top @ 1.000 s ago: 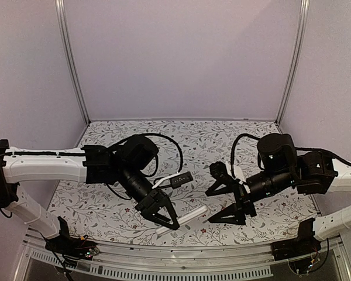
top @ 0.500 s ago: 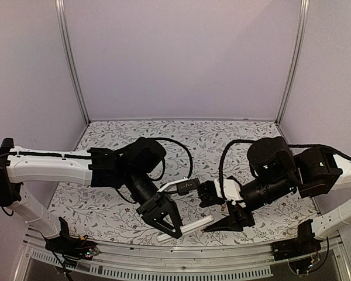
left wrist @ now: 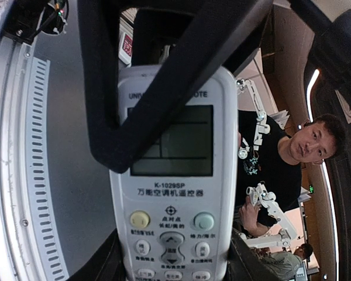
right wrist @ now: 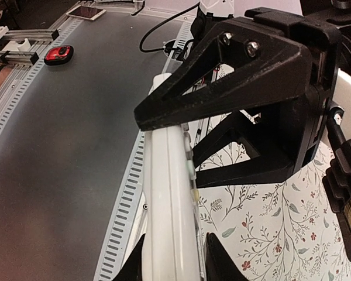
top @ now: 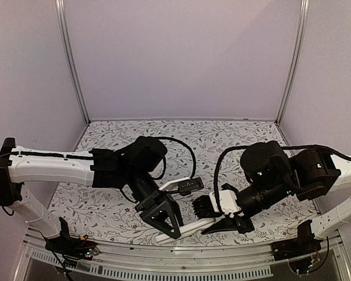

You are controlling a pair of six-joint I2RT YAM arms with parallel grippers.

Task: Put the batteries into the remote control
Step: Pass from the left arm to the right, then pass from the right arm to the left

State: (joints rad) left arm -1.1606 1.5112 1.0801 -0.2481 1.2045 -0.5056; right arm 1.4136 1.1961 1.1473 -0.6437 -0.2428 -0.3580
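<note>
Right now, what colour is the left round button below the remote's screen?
Yellow button on the remote control; best in left wrist view.

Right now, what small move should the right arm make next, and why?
Probably make sure the right gripper is closed on the remote control. Its jaws flank the remote's free end, contact unclear, while the left gripper holds the other end. A firm second hold would steady it.

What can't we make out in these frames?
batteries: none visible in any view.
remote control battery recess: back faces away in left wrist view, edge-on in right wrist view.
right tool grip: fingertips cut off by right wrist view's bottom edge; top view too small.
</note>
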